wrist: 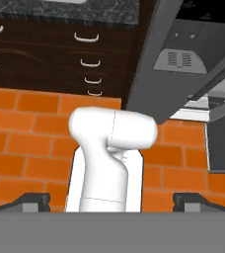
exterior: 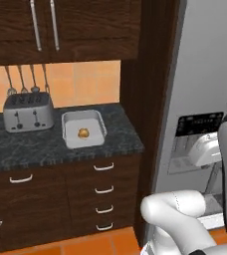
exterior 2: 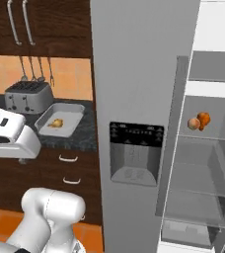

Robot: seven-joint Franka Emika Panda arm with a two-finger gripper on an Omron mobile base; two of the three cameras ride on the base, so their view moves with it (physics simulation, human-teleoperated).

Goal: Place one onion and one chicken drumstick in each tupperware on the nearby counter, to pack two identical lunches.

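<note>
One pale grey tupperware (exterior: pixel 98 119) (exterior 2: pixel 73 109) sits on the dark counter (exterior: pixel 120 137) (exterior 2: pixel 85 132), just right of the toaster. Inside it lies a small golden-brown piece that looks like a chicken drumstick (exterior: pixel 83 133) (exterior 2: pixel 56 123). In the open fridge, an onion (exterior 2: pixel 194 123) and an orange-brown chicken drumstick (exterior 2: pixel 203 118) rest side by side on a glass shelf. My gripper (wrist: pixel 112 201) is open with nothing between its fingertips (wrist: pixel 35 200). It points down at the orange brick floor in front of the drawers, well away from both the tray and the fridge shelf.
A silver toaster (exterior: pixel 28 112) (exterior 2: pixel 28 96) stands at the counter's left, utensils hanging above it. The grey fridge door (exterior 2: pixel 134 123) with its dispenser panel (exterior: pixel 197 142) stands between counter and open fridge shelves (exterior 2: pixel 203 168). Drawers with silver handles (exterior: pixel 104 189) lie below the counter.
</note>
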